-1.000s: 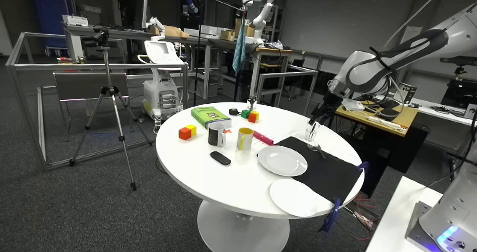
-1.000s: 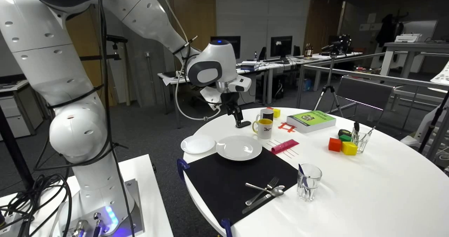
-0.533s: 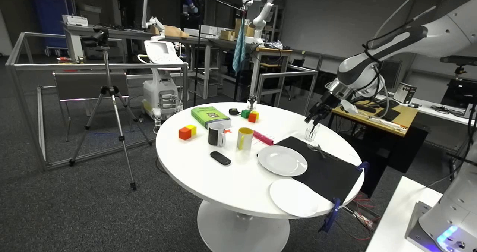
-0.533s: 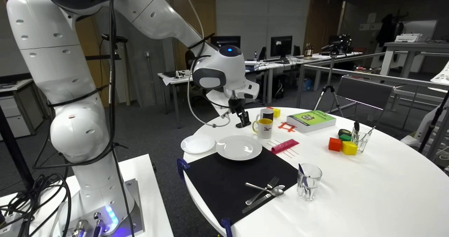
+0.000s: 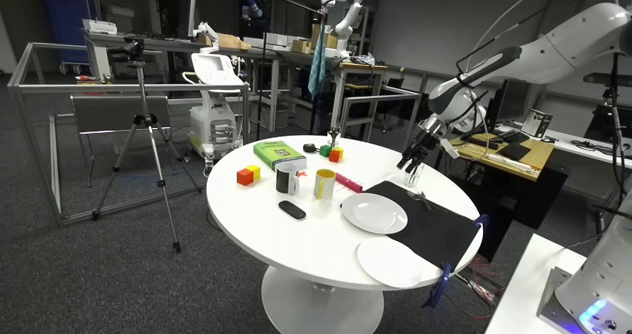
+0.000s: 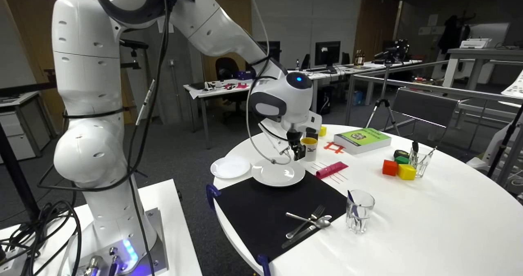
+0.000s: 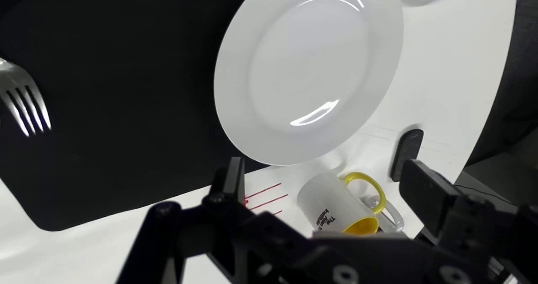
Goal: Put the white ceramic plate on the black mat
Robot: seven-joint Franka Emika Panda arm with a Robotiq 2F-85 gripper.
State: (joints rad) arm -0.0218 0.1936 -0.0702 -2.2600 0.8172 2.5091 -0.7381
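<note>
- Left half, wrist view: flat black rectangular mat (image 7: 126, 158).
- Upper centre: round white ceramic plate (image 7: 309, 65), partly over the mat, partly over the white tabletop (image 7: 454, 65).
- Lower centre to lower right: black two-fingered gripper (image 7: 325, 172), fingers spread wide apart.

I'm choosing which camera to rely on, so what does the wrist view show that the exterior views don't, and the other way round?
Only the wrist view shows the yellow-handled mug closely enough to read "Institute" on it. Only the exterior views show the green book, a red block and a tripod. All share that mug, the white ceramic plate lying partly over the black mat, and the claw.
</note>
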